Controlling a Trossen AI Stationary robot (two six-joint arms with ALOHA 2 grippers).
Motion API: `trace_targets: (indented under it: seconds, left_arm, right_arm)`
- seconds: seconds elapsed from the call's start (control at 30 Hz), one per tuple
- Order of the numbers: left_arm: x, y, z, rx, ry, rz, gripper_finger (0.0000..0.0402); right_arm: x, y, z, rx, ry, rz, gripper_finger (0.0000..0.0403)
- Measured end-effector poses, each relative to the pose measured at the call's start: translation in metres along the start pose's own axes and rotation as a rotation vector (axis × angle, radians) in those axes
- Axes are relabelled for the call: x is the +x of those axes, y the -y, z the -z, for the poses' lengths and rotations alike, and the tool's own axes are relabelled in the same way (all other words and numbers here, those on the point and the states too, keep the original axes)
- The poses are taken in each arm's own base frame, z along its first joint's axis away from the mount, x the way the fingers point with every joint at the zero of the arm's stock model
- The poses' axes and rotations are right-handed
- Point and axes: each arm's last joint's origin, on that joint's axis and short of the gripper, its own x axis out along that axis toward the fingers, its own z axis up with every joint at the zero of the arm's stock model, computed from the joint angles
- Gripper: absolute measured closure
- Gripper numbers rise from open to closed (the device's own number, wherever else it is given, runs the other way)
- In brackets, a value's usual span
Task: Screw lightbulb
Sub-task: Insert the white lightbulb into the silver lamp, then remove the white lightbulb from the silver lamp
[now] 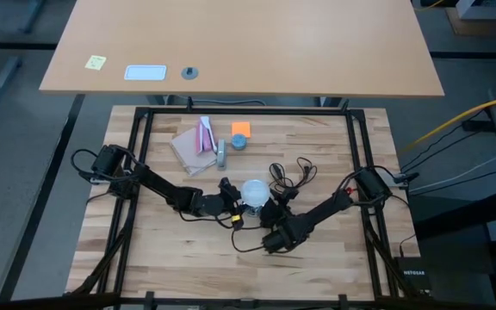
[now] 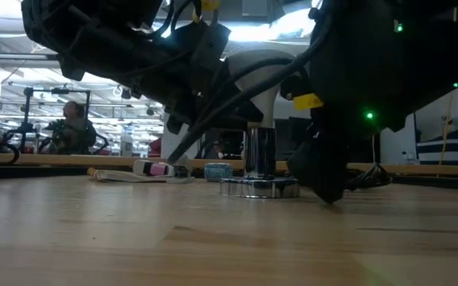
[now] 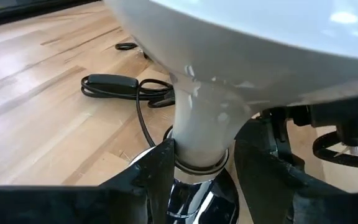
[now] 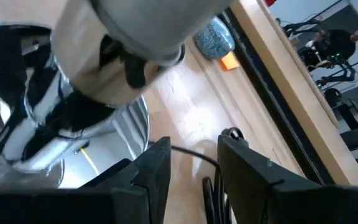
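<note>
The lightbulb (image 1: 254,191), a frosted white globe with a pale neck (image 3: 201,124), stands upright in a chrome socket (image 2: 259,187) at the table's middle. My left gripper (image 1: 233,200) comes at it from the left and is shut on the neck. My right gripper (image 4: 194,162) stands open just right of the socket (image 4: 73,137), with only bare table and black cord between its fingers. In the low view its fingertips (image 2: 328,191) are a little above the table top. My left gripper pinches the lower end of the bulb's neck (image 3: 185,152), just above the socket's rim, between its two fingers (image 3: 157,168). They come nearly level from the table's left, slanting slightly down. The bulb stays upright, its base inside the socket. I cannot tell whether my right gripper touches the socket.
The socket's black cord with an inline switch (image 3: 110,84) loops on the table behind and right of the bulb (image 1: 287,176). At the far middle lie a paper packet (image 1: 192,148), a pink item (image 1: 205,136), an orange block (image 1: 241,129) and a small blue-grey round piece (image 1: 239,143).
</note>
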Motion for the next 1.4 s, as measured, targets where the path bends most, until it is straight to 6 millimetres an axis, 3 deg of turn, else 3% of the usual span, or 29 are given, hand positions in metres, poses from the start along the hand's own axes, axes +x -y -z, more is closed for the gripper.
trace_targets:
  seconds: [0.23,0.53,1.0,1.4]
  left_arm:
    - [0.0,0.001,-0.001,-0.059,0.011,0.006,0.0204]
    - [0.0,0.001,-0.002,0.001,0.017,0.009,0.014]
    - [-0.002,-0.001,-0.002,0.07,-0.008,-0.012,0.0137]
    - [-0.046,-0.013,-0.02,0.14,-0.259,-0.109,0.0137]
  right_arm:
    - [-0.022,0.011,0.0,-0.071,-0.008,-0.037,0.0265]
    - [-0.031,0.009,0.004,-0.088,-0.024,-0.078,0.0265]
    - [-0.032,0.01,0.005,-0.098,-0.058,-0.102,0.0265]
    - [-0.033,0.01,0.005,-0.1,-0.078,-0.119,0.0265]
